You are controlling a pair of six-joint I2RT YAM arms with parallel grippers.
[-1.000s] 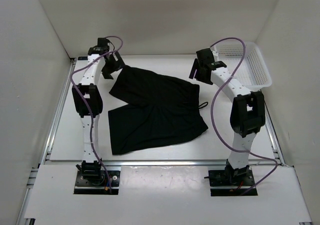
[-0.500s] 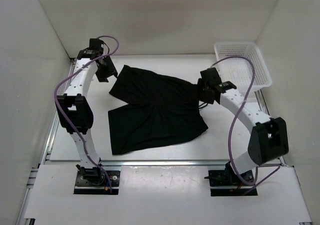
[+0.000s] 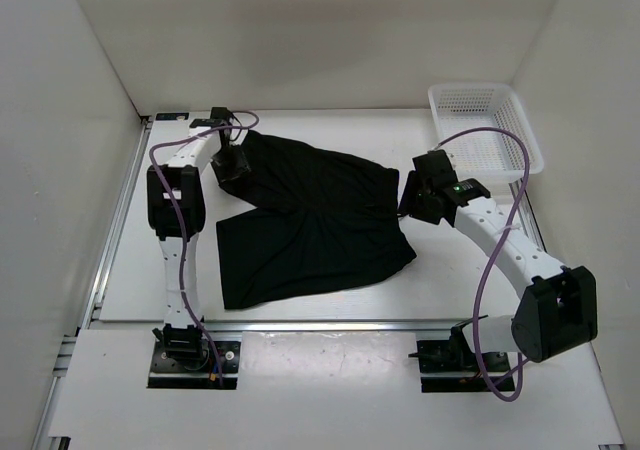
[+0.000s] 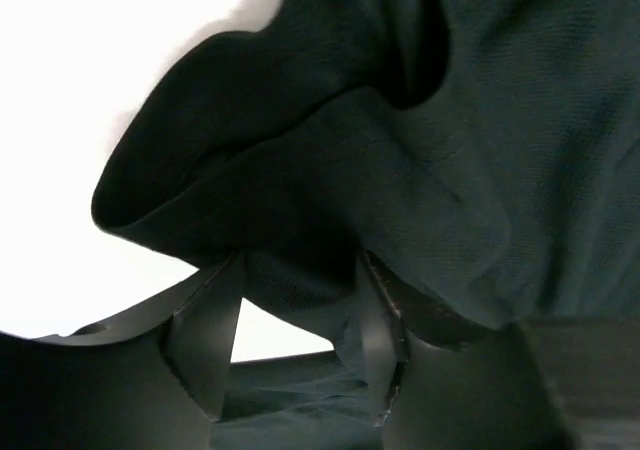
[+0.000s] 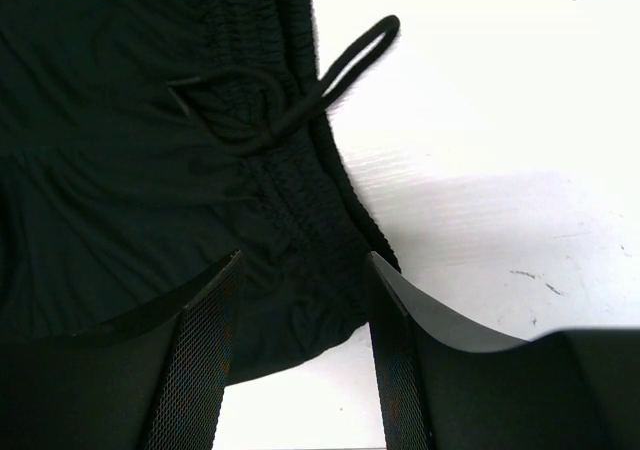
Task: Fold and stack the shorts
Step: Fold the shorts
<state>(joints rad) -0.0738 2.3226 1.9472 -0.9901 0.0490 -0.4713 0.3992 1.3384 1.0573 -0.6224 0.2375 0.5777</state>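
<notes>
The black shorts (image 3: 310, 220) lie spread flat on the white table, waist to the right and legs to the left. My left gripper (image 3: 232, 162) is at the far leg's hem corner. In the left wrist view its fingers (image 4: 208, 342) stand apart with a fold of the shorts (image 4: 300, 200) bulging between them. My right gripper (image 3: 414, 203) is at the waistband's right edge. In the right wrist view it (image 5: 305, 370) is open, straddling the gathered waistband (image 5: 300, 220), with the drawstring loop (image 5: 345, 65) just beyond it.
A white plastic mesh basket (image 3: 485, 125) stands at the back right corner. White walls enclose the table on the left, back and right. A metal rail (image 3: 110, 230) runs along the table's left edge.
The left gripper moved toward the near side and down onto the far leg's hem corner. The right gripper swung from near the basket to the waistband edge. The shorts have barely shifted.
</notes>
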